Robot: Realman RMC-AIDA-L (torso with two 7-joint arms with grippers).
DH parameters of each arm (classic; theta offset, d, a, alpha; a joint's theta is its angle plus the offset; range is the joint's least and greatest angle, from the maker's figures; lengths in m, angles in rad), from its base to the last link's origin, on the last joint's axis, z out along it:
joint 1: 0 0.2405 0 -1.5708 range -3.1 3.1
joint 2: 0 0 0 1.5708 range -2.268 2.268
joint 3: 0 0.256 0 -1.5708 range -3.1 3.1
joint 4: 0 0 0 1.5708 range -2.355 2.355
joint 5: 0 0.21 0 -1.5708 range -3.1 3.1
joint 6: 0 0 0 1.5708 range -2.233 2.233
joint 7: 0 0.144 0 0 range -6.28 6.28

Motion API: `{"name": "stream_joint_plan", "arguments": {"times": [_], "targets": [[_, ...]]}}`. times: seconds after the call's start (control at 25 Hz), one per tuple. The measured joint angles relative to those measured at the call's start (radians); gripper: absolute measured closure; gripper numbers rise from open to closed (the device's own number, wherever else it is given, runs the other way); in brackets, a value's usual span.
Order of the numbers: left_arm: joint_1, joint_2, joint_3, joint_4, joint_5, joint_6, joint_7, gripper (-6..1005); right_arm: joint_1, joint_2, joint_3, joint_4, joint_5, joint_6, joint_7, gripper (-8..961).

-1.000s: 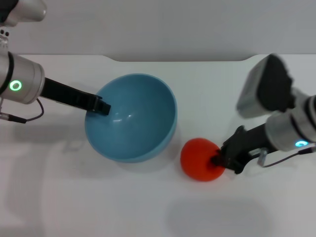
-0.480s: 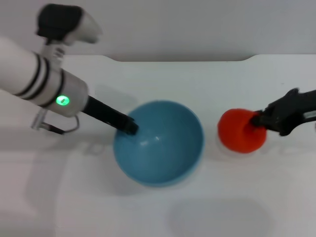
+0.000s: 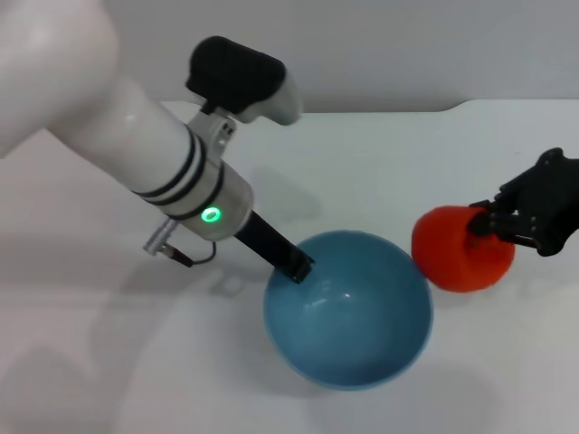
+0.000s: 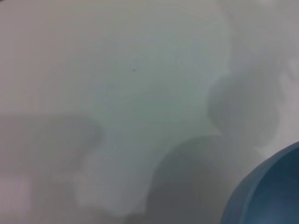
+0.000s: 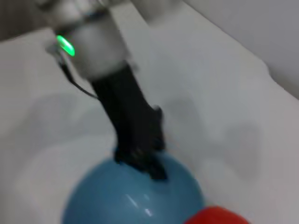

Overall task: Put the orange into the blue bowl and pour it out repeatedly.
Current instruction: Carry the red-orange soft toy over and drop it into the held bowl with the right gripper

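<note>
Blue bowl in left gripper; orange in right gripper.

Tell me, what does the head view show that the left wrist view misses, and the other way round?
Only the head view shows the bright red-orange round orange gripped by the right gripper, beside the bowl's rim on the robot's right, and the left gripper clamped on the bowl's rim. It also shows that the bowl holds nothing. The left wrist view adds nothing of its own beyond a close look at shadows on the table. Both share the smooth light-blue round bowl, only its edge in the wrist view, and the white table.
</note>
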Motion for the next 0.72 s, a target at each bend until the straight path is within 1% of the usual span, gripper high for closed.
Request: {"name": "stream_joint_plan", "arguments": {"times": [0.16,0.24,0.44,0.72], "targets": [[-0.011,-0.001,0.057,-0.001,-0.003,-0.017,-0.027,1001,0.003,0.0,-0.003,-0.018,0.095,-0.024,0.0,921],[-0.015,-0.002,0.067,-0.001,-0.018,-0.024,-0.031,1000,0.009,0.0,-0.017,-0.011,0.115,-0.027,0.0,918],[-0.017,-0.002,0.066,-0.002,-0.04,-0.031,-0.029,1001,0.029,-0.001,-0.097,0.035,0.114,-0.028,0.017,911],[-0.017,-0.002,0.07,0.006,-0.048,-0.03,-0.029,1000,0.039,-0.002,-0.157,0.082,0.104,-0.011,0.036,901]]}}
